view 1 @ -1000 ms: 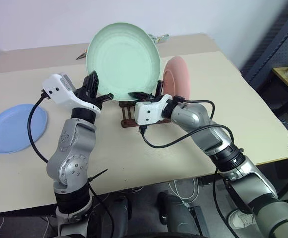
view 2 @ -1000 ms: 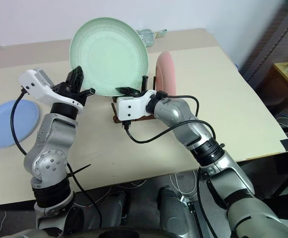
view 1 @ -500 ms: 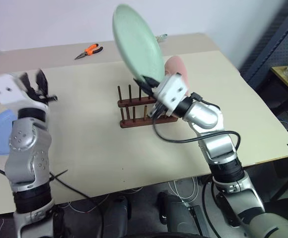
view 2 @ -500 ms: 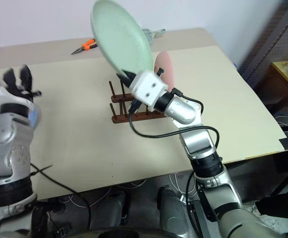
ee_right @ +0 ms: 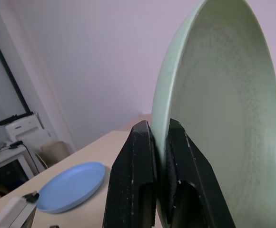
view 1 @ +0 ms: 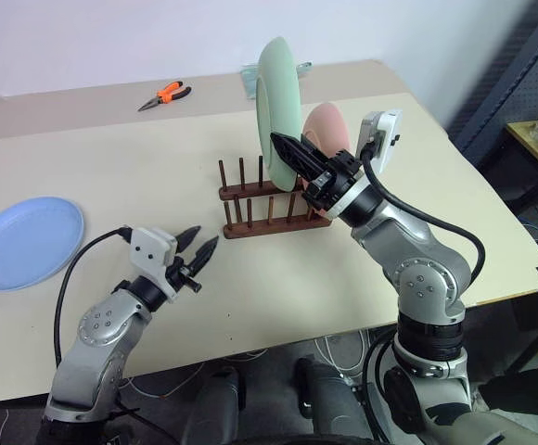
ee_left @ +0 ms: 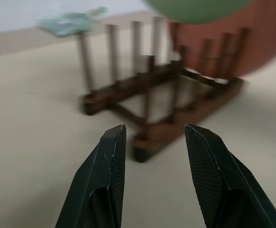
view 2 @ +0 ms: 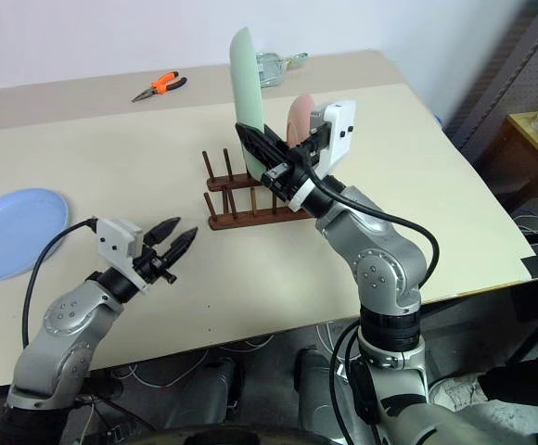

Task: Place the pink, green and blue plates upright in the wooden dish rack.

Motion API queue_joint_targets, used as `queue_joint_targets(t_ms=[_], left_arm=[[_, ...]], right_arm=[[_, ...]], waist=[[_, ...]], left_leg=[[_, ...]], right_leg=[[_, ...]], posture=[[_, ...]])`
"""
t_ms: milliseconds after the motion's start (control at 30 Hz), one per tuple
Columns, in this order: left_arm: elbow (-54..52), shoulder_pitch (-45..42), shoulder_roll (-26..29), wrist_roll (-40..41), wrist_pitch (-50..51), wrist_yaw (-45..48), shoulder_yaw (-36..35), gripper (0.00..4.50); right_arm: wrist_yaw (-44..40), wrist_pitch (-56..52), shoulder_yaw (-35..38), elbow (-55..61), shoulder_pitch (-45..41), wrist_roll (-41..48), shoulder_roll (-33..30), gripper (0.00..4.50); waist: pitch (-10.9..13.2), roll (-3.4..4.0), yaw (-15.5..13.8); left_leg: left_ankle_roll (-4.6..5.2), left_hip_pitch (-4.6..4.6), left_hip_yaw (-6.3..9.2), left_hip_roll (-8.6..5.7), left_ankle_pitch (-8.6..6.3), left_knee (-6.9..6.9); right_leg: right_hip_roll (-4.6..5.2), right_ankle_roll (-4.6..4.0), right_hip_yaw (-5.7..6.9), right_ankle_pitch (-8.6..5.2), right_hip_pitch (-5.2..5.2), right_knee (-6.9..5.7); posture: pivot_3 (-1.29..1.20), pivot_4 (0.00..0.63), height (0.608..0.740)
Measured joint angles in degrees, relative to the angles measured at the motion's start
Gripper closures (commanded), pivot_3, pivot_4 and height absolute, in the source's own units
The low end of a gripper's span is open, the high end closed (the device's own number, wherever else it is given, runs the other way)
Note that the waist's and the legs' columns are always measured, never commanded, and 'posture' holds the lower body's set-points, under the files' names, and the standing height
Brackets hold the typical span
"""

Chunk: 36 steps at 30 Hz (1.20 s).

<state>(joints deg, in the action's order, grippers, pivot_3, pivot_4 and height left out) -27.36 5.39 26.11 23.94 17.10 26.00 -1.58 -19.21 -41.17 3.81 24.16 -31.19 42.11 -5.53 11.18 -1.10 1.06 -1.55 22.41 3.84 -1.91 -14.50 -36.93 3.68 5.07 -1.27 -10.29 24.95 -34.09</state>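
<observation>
Green plate (view 1: 280, 93) pinched by its lower rim in the right gripper (view 1: 292, 151), held on edge just above the wooden dish rack (view 1: 271, 211).

Pink plate (view 1: 327, 130) already upright at the rack's 3 o'clock end; free peg slots directly below, toward 9 o'clock. Left gripper (view 1: 198, 251) released, empty, at the rack's 8 o'clock. Blue plate (view 1: 23, 242) flat at far 9 o'clock on the beige table (view 1: 139, 176). Orange pliers (view 1: 164, 95) at 11 o'clock; dark shelving (view 1: 519, 74) at 3.
</observation>
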Motion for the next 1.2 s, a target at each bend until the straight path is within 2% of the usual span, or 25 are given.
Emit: queue_joint_targets(t_ms=[167, 233, 267, 467, 567, 667, 700, 800, 833, 933, 1067, 1200], left_arm=[[-0.4, 0.5, -0.1, -0.1, 1.3, 1.0, 0.6, 2.55], [-0.5, 0.4, -0.3, -0.6, 1.4, 1.0, 0.8, 2.52], [-0.5, 0.4, -0.4, -0.8, 1.4, 1.0, 0.9, 2.52], [-0.4, -0.6, -1.2, -2.2, 1.5, 1.1, 2.5, 2.52], [-0.2, -0.8, -1.5, -2.2, 1.6, 1.0, 2.5, 1.69], [0.1, -1.1, -3.2, -1.2, 2.2, 0.1, 1.2, 0.24], [0.3, -1.3, -3.8, -0.8, 2.3, -0.5, 0.3, 0.10], [1.5, -3.3, -7.0, 0.1, 2.3, -4.9, -4.0, 0.10], [2.8, -4.8, -8.6, 0.4, 2.3, -7.6, -6.7, 0.00], [7.1, -9.5, -11.9, -0.1, 1.7, -17.8, -15.2, 0.00], [14.7, -16.4, -12.9, -3.5, 2.7, -39.6, -32.1, 0.00], [17.6, -17.3, -14.7, -0.6, 6.2, -50.3, -43.3, 0.00]], right_arm=[[1.6, -2.3, 0.2, -2.6, 0.0, 1.5, -0.4, 4.50], [2.1, -3.7, 0.5, -3.7, 0.0, 2.0, -0.9, 3.78], [2.1, -4.0, 0.5, -4.0, 0.0, 2.0, -1.4, 3.56], [1.8, -2.7, -1.7, -5.2, -1.1, -1.8, -4.4, 0.57], [0.7, 1.8, -5.0, -5.2, -1.9, -8.4, -7.8, 0.52], [-1.1, 7.6, -8.6, -5.1, -2.9, -15.5, -11.2, 0.52], [-1.7, 9.3, -9.4, -4.9, -3.4, -17.4, -11.9, 0.52], [-4.0, 14.0, -11.7, -4.4, -5.5, -22.3, -14.0, 0.52], [-5.1, 15.7, -12.7, -4.3, -6.5, -24.0, -14.9, 0.00], [-8.1, 21.7, -16.0, -4.4, -8.6, -30.0, -17.8, 0.00], [-12.9, 31.3, -22.0, -5.9, -10.0, -38.1, -19.8, 0.00], [-15.9, 35.8, -25.4, -8.7, -9.5, -40.6, -18.4, 0.00]], waist=[[0.0, 0.00, 0.0], [0.0, 0.00, 0.0], [0.0, 0.00, 0.0], [0.0, 0.00, 0.0], [0.0, -0.01, 0.0], [0.0, 0.00, 0.0], [0.0, -0.01, 0.0], [0.0, 0.01, 0.0], [0.0, -0.02, -0.1], [0.0, -0.03, -0.1], [-0.1, -0.10, 0.2], [-0.1, -0.17, -0.5]], left_leg=[[0.01, 0.00, -0.02, 0.00, 0.00, -0.01], [0.01, 0.00, -0.03, -0.01, 0.00, -0.02], [0.01, 0.00, -0.04, -0.02, 0.00, -0.02], [0.01, 0.00, -0.05, -0.03, 0.00, -0.02], [0.01, 0.00, -0.06, -0.09, 0.00, -0.02], [0.01, 0.00, -0.06, -0.10, 0.00, -0.03], [0.01, 0.00, -0.05, -0.09, 0.00, -0.03], [0.01, 0.00, -0.04, -0.10, 0.00, -0.04], [0.01, 0.00, -0.02, -0.10, 0.00, -0.06], [0.01, -0.01, 0.01, -0.13, 0.00, -0.06], [0.01, -0.07, 0.00, -0.12, 0.00, -0.05], [0.00, -0.03, 0.07, -0.17, 0.01, -0.08]], right_leg=[[-0.01, 0.01, 0.00, 0.00, 0.00, 0.00], [0.00, 0.01, 0.00, 0.00, -0.01, 0.01], [0.00, 0.01, -0.01, 0.00, -0.01, 0.01], [-0.03, 0.02, 0.00, 0.00, 0.00, 0.00], [-0.03, 0.04, 0.00, -0.02, 0.00, 0.01], [-0.02, 0.10, 0.00, -0.05, 0.00, 0.02], [-0.03, 0.10, 0.01, -0.05, 0.00, 0.02], [-0.04, 0.10, 0.01, -0.03, 0.00, 0.00], [-0.05, 0.11, 0.02, -0.02, -0.01, -0.01], [-0.06, 0.17, 0.05, 0.05, -0.03, -0.01], [-0.09, 0.30, 0.05, 0.16, -0.03, -0.02], [0.00, 0.30, 0.07, 0.15, -0.10, 0.01]], posture=[[0.00, 0.150, 0.739], [0.00, 0.150, 0.739], [0.00, 0.150, 0.739], [0.00, 0.150, 0.739], [0.00, 0.150, 0.739], [0.00, 0.150, 0.739], [0.00, 0.150, 0.739], [0.00, 0.150, 0.739], [0.00, 0.150, 0.739], [0.00, 0.150, 0.739], [0.00, 0.150, 0.739], [0.00, 0.150, 0.739]])
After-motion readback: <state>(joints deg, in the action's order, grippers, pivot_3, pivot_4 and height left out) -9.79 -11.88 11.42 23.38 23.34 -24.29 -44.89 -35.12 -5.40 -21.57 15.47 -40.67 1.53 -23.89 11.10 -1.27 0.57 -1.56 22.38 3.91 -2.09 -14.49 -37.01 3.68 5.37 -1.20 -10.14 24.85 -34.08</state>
